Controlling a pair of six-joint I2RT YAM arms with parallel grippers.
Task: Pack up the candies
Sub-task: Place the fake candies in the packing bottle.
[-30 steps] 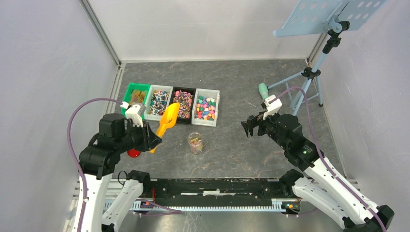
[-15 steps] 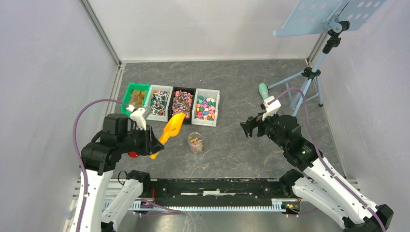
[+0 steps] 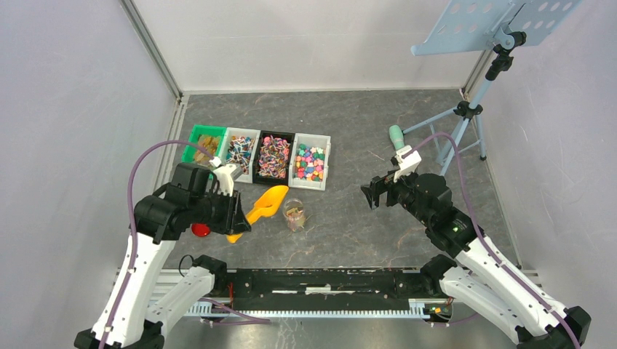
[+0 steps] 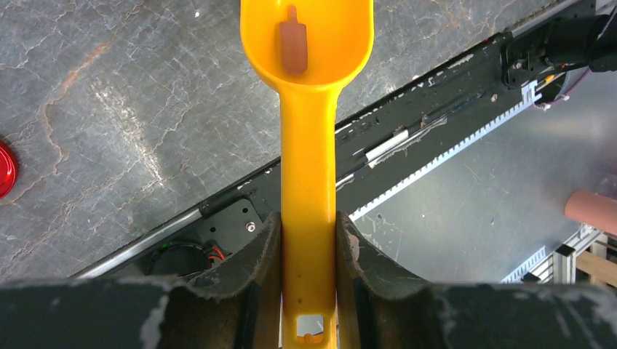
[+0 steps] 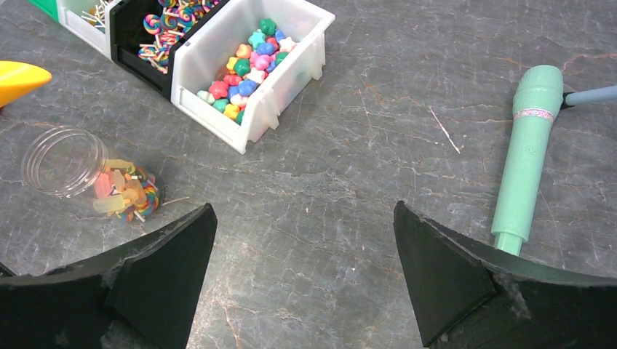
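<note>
On the veined grey tabletop point(image 5: 349, 182), the candies point(image 5: 247, 69) fill a row of boxy plastic bins point(image 5: 218, 109), with a few in the clear round jar point(image 5: 65, 156) nearby. The left gripper point(image 4: 308, 243) clamps the flat handle of the glossy orange scoop point(image 4: 308, 109). The right gripper point(image 5: 303, 218) hovers with its black jaws spread wide.

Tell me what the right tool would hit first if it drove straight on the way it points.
Probably the bare table, beside the jar: the open right tool tilts down at it. Depth is unclear; on a shallower line it would reach the white bin's near corner instead.
</note>
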